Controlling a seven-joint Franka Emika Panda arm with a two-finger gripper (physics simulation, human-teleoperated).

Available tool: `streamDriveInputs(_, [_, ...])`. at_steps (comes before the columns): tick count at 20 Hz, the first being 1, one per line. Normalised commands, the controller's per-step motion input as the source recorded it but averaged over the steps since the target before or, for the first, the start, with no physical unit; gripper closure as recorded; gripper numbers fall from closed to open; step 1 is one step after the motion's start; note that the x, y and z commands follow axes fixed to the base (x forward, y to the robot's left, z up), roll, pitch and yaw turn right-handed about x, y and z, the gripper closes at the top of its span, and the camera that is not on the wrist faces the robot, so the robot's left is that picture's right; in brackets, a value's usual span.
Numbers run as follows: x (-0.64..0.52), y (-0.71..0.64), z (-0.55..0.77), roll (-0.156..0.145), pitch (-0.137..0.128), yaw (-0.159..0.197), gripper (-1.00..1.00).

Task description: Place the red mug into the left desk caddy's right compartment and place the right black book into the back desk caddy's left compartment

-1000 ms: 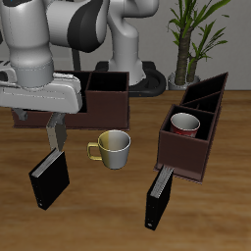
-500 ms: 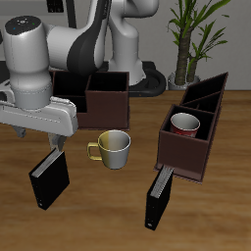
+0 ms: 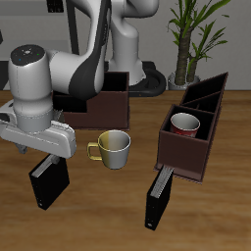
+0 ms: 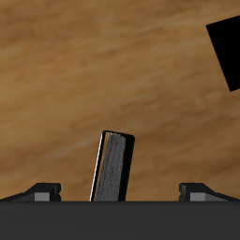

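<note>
The right black book stands on the table near the front edge. My gripper hangs open just above its top edge. In the wrist view the book shows edge-on with grey pages, between my gripper's two widely spread fingertips and touching neither. The red mug sits upright in the square end section of the left desk caddy. My arm hides most of the back desk caddy, which stands farther back.
A silver-grey mug with a yellow handle stands beside the gripper, in front of the back caddy. A second black book stands near the front edge, before the left caddy. A potted plant is at the back.
The arm has swung down and toward the table's front, lowering the hand onto the top of the black book. The book, mugs and caddies have not moved.
</note>
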Motion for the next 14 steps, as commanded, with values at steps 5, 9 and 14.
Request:
streamDriveInputs(5, [0.05, -0.08, -0.42, -0.032, 0.051, -0.036, -1.00])
streamDriveInputs(9, [0.03, 0.10, -0.34, 0.011, 0.041, -0.005, -1.00])
streamDriveInputs(14, [0.06, -0.03, -0.33, -0.037, 0.074, 0.023, 1.00])
